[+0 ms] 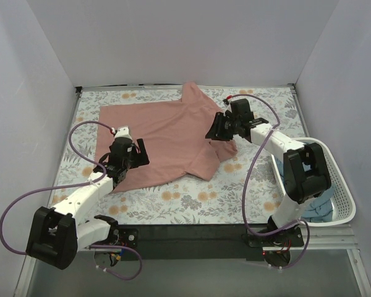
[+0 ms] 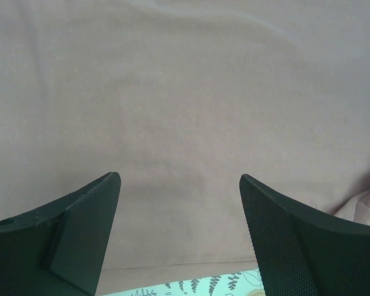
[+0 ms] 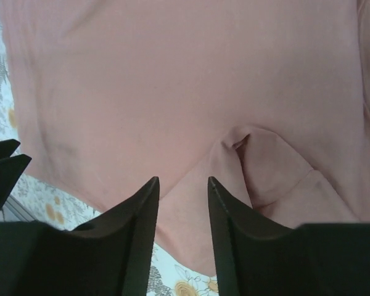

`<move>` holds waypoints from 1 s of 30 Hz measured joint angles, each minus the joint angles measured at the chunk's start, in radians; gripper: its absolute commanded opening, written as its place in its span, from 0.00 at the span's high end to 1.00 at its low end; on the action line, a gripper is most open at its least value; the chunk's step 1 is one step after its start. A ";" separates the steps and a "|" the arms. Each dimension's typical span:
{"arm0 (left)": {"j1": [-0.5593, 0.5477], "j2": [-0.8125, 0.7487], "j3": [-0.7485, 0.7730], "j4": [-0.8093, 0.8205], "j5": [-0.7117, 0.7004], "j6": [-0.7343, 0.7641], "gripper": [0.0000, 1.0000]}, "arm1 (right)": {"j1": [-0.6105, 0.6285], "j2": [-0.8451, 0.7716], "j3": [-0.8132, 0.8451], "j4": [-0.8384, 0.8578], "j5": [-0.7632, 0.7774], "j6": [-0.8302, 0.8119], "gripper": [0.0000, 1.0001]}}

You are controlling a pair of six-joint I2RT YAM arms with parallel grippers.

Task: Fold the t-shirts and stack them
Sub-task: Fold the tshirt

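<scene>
The dusty-pink t-shirt [image 1: 167,133] lies spread on the floral cloth, plain side up, with one sleeve pointing to the back and a bunched fold at its right edge. My left gripper [image 1: 131,154] is open over the shirt's near-left hem; in the left wrist view the pink fabric [image 2: 185,111] fills the frame between the wide-apart fingers. My right gripper [image 1: 215,133] is open just above the bunched right edge; the right wrist view shows the pink fold [image 3: 259,166] beyond the fingertips. A teal-blue t-shirt [image 1: 316,209] lies in the basket, mostly hidden.
The white slotted basket [image 1: 341,185] stands at the right edge beside the right arm. The floral cloth [image 1: 191,198] covers the table. Grey walls close in the back and both sides. Purple cables loop off both arms.
</scene>
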 measured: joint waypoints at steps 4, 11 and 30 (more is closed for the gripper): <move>0.000 0.023 0.000 -0.007 -0.002 -0.001 0.22 | 0.006 0.029 0.051 -0.041 0.000 -0.077 0.52; 0.000 0.025 0.001 -0.011 -0.003 -0.001 0.23 | -0.005 -0.172 -0.169 -0.064 0.038 -0.164 0.53; 0.000 0.056 0.008 -0.021 -0.002 -0.001 0.23 | -0.001 -0.111 -0.560 0.446 -0.146 0.092 0.46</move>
